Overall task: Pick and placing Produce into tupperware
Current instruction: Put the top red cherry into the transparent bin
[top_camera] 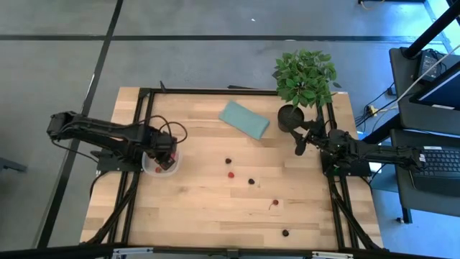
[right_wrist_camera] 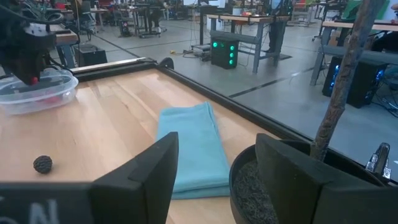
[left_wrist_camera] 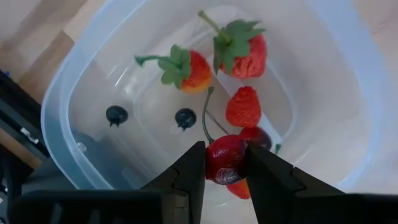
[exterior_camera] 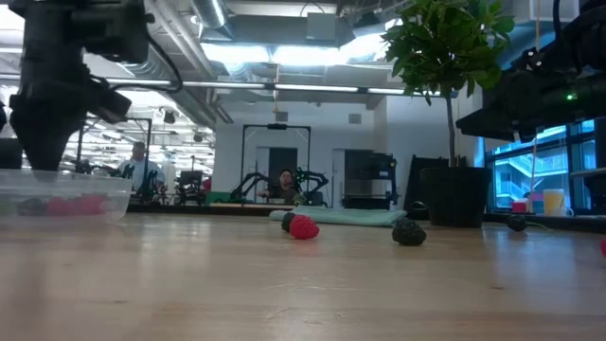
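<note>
The clear tupperware sits near the table's left edge and holds several fruits: strawberries, two dark blueberries and a cherry. My left gripper hangs over the tupperware, pointing down, shut on a dark red cherry. More produce lies on the bare wood: a dark berry, a red one, another dark one, a red one and a dark one. My right gripper waits open at the table's right side beside the plant pot. My left gripper pinches the dark red cherry's round body between its two fingertips, coming from above and pointing down. The cherry is held clear above the fruits in the tupperware, its thin green stem curving away from the fingers.
A folded teal cloth lies at the table's far middle. A leafy potted plant stands at the far right corner, close to my right gripper. A black frame rail runs along the far edge. Bare wood spreads around the scattered berries.
</note>
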`<state>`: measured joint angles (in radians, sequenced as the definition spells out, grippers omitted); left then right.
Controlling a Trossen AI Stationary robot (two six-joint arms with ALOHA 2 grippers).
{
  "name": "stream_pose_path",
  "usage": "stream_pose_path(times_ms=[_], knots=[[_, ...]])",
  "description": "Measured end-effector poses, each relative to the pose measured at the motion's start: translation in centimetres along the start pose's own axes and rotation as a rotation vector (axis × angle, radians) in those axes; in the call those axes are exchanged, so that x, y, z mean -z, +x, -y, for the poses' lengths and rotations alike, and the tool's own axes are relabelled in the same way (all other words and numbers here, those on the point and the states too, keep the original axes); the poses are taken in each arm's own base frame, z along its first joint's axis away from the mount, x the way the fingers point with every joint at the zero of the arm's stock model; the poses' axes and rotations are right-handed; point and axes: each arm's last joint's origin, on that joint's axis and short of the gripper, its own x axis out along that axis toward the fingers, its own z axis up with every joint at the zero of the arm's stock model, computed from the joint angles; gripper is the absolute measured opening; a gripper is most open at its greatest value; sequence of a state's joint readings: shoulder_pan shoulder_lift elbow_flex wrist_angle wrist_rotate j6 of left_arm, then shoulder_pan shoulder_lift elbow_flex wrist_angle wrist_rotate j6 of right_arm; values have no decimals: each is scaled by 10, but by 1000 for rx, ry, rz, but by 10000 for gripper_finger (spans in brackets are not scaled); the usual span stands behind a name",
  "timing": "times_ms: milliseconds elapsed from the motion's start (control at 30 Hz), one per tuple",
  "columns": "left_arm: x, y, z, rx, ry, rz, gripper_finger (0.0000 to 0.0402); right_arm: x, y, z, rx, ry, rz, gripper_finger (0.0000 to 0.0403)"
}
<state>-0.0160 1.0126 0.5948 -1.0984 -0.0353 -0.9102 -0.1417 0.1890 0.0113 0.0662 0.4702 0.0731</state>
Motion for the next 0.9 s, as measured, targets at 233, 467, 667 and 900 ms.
stream_pose_path(times_ms=[233,467,667,900], knots=[[1,1,0,1,5,1,96,0,0,0,0,-2,0,217],[-1,1,3,26,4,20,96,0,0,0,1,-2,0,217],[-1,1,3,26,5,20,96,0,0,0,0,-2,0,217],[-1,1,3,25,8,20,96,0,0,0,0,-2,1,217]])
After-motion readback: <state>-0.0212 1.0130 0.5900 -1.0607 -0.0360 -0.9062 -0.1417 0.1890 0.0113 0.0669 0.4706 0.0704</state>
